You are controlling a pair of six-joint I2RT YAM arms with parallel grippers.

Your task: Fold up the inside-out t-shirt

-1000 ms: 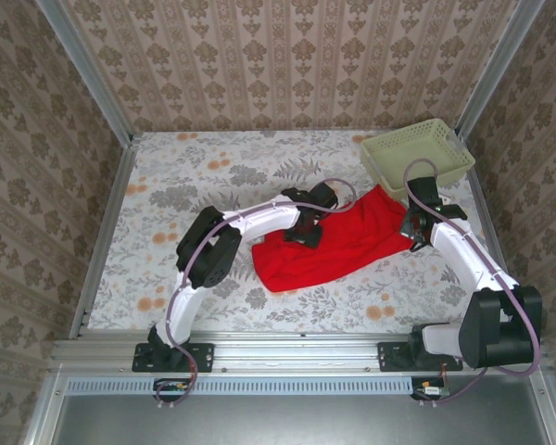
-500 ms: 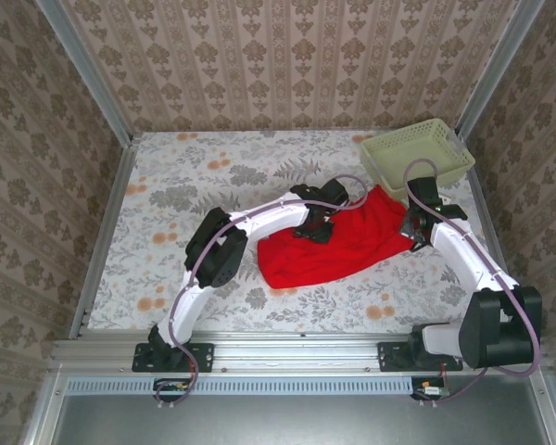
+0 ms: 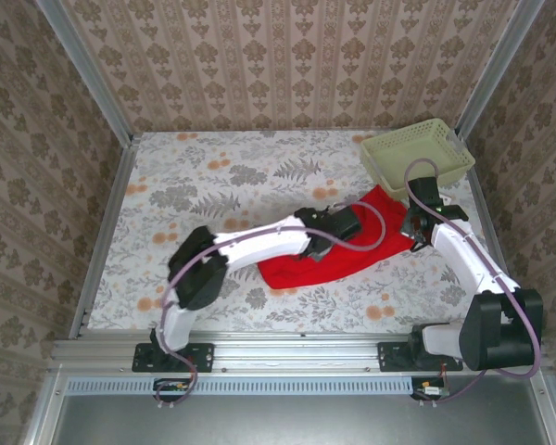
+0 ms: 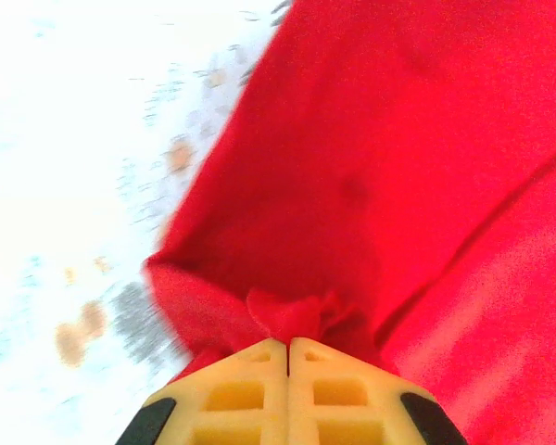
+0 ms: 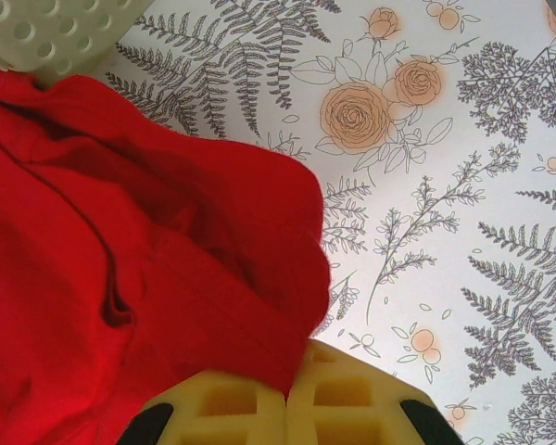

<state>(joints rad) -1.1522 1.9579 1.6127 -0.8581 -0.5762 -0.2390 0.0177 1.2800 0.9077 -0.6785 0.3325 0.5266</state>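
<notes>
The inside-out t-shirt [image 3: 357, 248] is a bright red bunched heap on the flowered table, right of centre and just in front of the pale green basket [image 3: 415, 153]. My left gripper [image 3: 322, 245] reaches over the shirt's left half. In the left wrist view its yellow jaws [image 4: 288, 343] are shut on a puckered fold of the red cloth [image 4: 398, 167]. My right gripper [image 3: 412, 232] sits at the shirt's right end. In the right wrist view the gripper [image 5: 287, 394] is shut on an edge of the shirt [image 5: 120, 241], which drapes over its left finger.
The basket stands in the back right corner, its corner [image 5: 56, 32] touching the shirt. Metal frame rails [image 3: 102, 232] border the flowered tabletop [image 3: 213, 185], whose left half is bare. The left arm's elbow [image 3: 195, 269] hangs over the table's near left.
My left gripper has risen over the shirt and closed on a fold of it. The shirt's left part has drawn in. The right arm has not moved.
</notes>
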